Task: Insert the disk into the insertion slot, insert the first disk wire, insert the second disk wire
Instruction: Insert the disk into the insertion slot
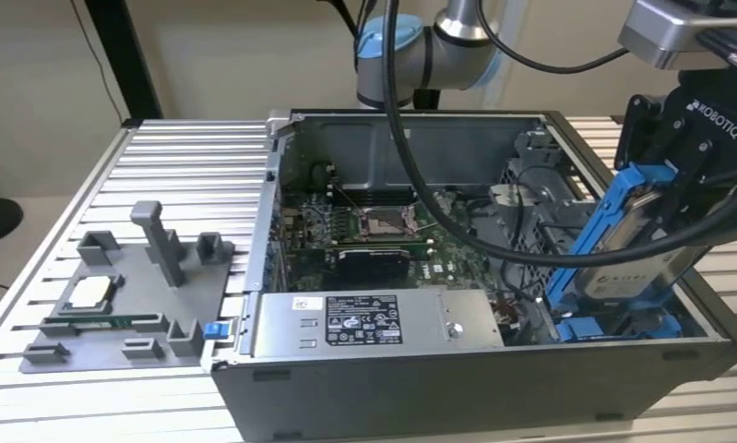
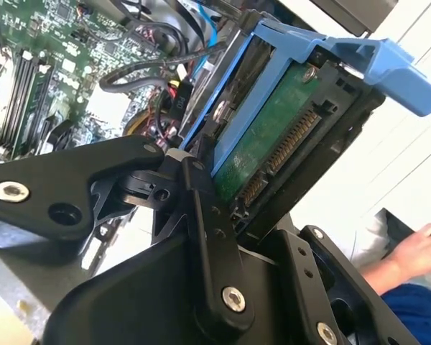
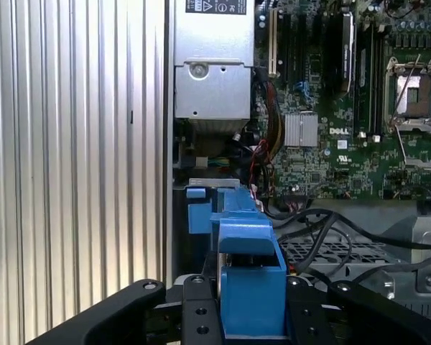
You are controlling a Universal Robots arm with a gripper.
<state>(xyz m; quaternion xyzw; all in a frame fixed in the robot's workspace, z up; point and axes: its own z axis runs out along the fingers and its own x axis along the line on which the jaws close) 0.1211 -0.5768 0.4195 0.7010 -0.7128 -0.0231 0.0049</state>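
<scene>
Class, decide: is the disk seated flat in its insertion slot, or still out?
Out: the disk stands tilted, held by the gripper above the insertion slot.

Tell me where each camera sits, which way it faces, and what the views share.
Exterior view: off the arm, above the open computer case, looking down into it; shows the arm and the end effector clamped on the disk.
First wrist view: at the wrist, looking past the end effector onto the motherboard and power supply.
Second wrist view: at the wrist, close along the disk's green underside; a person's hand beyond.
Shared: all three show the end effector gripping the disk.
</scene>
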